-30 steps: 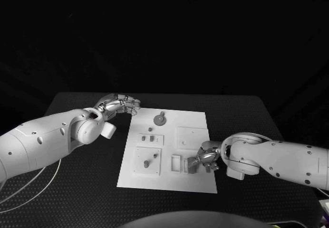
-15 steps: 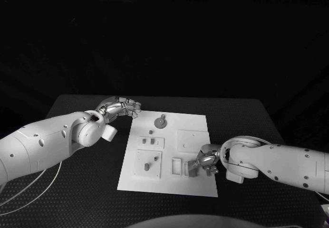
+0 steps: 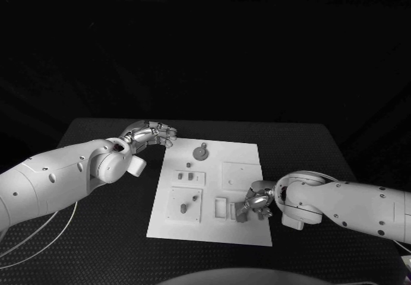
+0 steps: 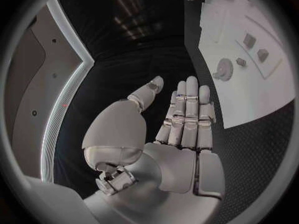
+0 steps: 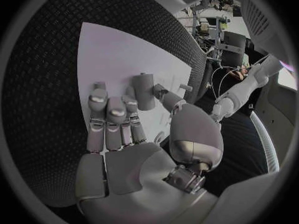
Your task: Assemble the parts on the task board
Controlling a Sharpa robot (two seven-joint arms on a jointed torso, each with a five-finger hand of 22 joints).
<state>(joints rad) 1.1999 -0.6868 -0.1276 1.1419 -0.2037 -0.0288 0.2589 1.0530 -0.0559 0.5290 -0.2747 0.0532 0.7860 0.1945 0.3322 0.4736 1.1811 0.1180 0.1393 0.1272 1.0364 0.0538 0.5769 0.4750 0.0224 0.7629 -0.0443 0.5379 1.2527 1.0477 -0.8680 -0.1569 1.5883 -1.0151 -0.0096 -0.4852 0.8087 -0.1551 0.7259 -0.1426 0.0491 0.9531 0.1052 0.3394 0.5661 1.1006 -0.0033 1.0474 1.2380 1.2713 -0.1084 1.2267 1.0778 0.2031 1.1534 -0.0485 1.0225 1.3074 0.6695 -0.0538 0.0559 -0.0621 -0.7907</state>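
Filling the middle of the head view, the black table [image 3: 103, 237] carries the white board [image 3: 240, 151]. Left hand [image 3: 152, 132], upper left of the board, is open, fingers straight, holding nothing. Right hand [image 3: 257, 203], lower right, hides its grip; it seems to pinch a small cylinder [image 5: 145, 90], though contact is unclear.

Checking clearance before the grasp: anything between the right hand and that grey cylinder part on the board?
Nothing visible. In the right wrist view the cylinder part stands on the task board just beyond the right hand, with no other piece between them. Whether the fingers touch it, I cannot tell.
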